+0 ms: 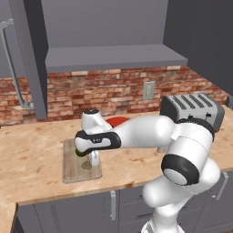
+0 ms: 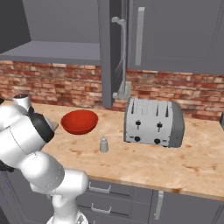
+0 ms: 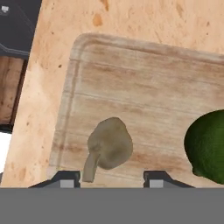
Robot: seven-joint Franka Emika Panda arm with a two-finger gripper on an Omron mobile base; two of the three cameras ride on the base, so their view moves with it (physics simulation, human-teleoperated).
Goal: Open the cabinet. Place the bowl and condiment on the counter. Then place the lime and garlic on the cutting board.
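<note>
hovering with parted gripper (image 3: 113, 177) above garlic (image 3: 109, 148) on board (image 3: 144, 100), lime (image 3: 208, 144) at right edge; bowl (image 2: 79, 121), shaker (image 2: 103, 144), toaster (image 2: 153, 122) mid-frame on counter (image 2: 144, 162).

Left base view: taken from behind and left of the arm, raised, facing forward and down over the counter (image 1: 36, 154); the cutting board (image 1: 73, 166) is placed left of centre, the toaster (image 1: 193, 109) at the right, the open cabinet (image 1: 113, 57) across the top.

Right base view: taken from behind and right of the arm, raised, facing forward and down; the bowl (image 2: 79, 121) is set left of centre. Counter, toaster, bowl and brick wall are shared by both base views.

Hand view: taken close, straight down onto the cutting board; the garlic (image 3: 109, 144) is seen at lower centre, the lime (image 3: 208, 146) at the right edge.
</note>
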